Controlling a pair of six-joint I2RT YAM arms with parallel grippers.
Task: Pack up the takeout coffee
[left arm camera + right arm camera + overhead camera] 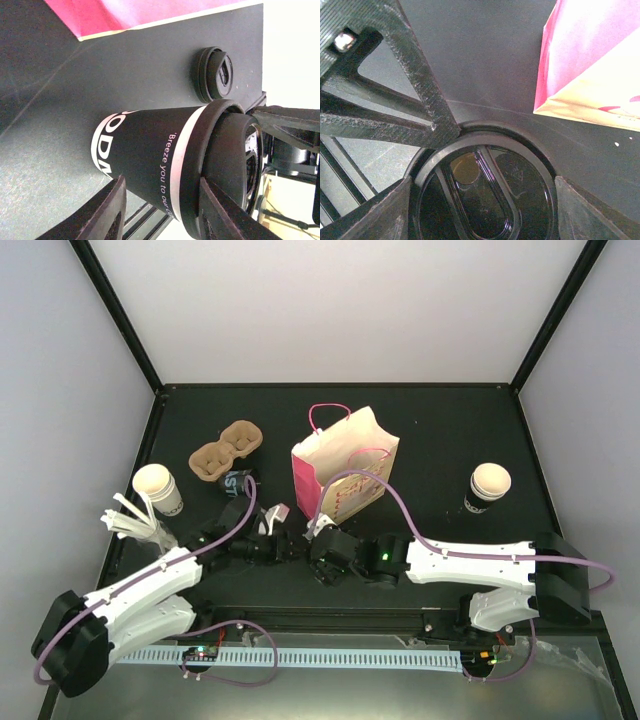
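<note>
A black paper cup [145, 150] with white lettering and a black lid [485, 200] stands upright by the table's near edge, between the two grippers. My right gripper [320, 550] is shut on its lidded end; both fingers [370, 215] press the lid's rim. My left gripper [283, 545] is open astride the cup, one finger [225, 210] touching the lid's rim. Two cream-topped cups stand apart: one far left [155, 486], one far right [489, 485]. The brown pulp tray [226, 451] sits empty at the back left.
A pink and cream paper bag [345, 472] stands open just behind the grippers. A loose black lid [215, 74] lies on the table. A dark cup-like thing [238, 483] lies by the tray. White stirrers [130, 520] are at the left edge.
</note>
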